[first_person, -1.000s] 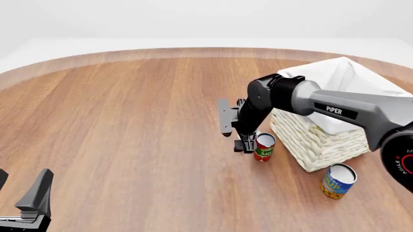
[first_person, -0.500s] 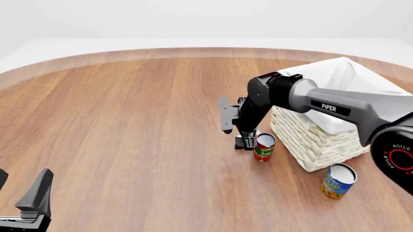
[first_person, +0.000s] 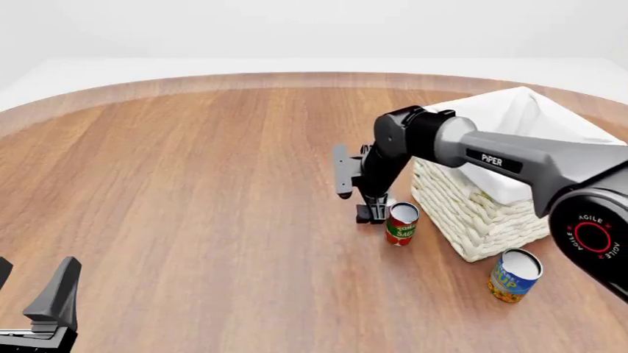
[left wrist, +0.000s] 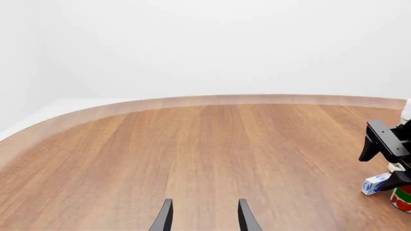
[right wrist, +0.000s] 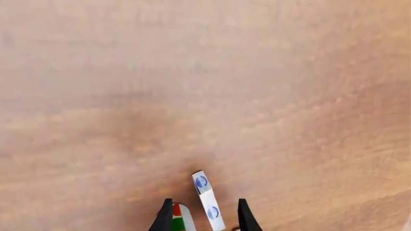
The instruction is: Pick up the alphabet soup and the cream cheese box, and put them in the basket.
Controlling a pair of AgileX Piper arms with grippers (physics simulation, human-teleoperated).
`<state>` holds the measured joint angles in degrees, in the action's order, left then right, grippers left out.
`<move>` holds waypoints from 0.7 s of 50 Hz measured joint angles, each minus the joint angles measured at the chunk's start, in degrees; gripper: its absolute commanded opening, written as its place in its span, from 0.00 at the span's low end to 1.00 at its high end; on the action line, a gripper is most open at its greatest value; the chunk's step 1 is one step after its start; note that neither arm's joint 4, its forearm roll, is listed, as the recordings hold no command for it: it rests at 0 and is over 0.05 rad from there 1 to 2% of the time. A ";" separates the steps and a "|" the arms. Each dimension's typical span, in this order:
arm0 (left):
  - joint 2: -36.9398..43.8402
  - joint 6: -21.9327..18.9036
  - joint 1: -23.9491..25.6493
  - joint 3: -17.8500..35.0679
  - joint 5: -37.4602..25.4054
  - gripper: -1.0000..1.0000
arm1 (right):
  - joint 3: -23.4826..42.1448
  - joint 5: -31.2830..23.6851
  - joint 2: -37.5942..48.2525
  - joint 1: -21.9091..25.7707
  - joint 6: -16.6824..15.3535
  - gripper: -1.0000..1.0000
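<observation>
We see lots of bare wood on the table (first_person: 196,184) from 7 to 11 o'clock in the front view, out to its curved far edge.

The cream cheese box (right wrist: 208,201) is thin, pale, with blue ovals. It stands on edge between the right gripper's (right wrist: 201,217) spread fingers; we cannot tell if they touch it.

The alphabet soup (first_person: 513,275), blue and yellow with a white top, stands at 5 o'clock, near the basket's (first_person: 481,213) front corner.

A red-and-green can (first_person: 401,223) stands just beside the box, close to the basket wall.

Our left gripper (left wrist: 201,217) is open, low at 7 o'clock.
</observation>
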<state>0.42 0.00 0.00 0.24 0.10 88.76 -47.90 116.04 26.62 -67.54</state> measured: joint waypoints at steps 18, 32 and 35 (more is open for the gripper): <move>0.00 0.00 0.00 0.00 0.00 1.00 | 1.11 -0.58 1.06 -0.28 -0.09 1.00; 0.00 0.00 0.00 0.00 0.00 1.00 | 1.70 0.10 2.68 -0.38 -0.08 1.00; 0.00 0.00 0.00 0.00 0.00 1.00 | 2.11 0.03 3.08 -0.39 -0.08 1.00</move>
<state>0.42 0.00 0.00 0.24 0.10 90.88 -47.87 119.12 26.23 -67.62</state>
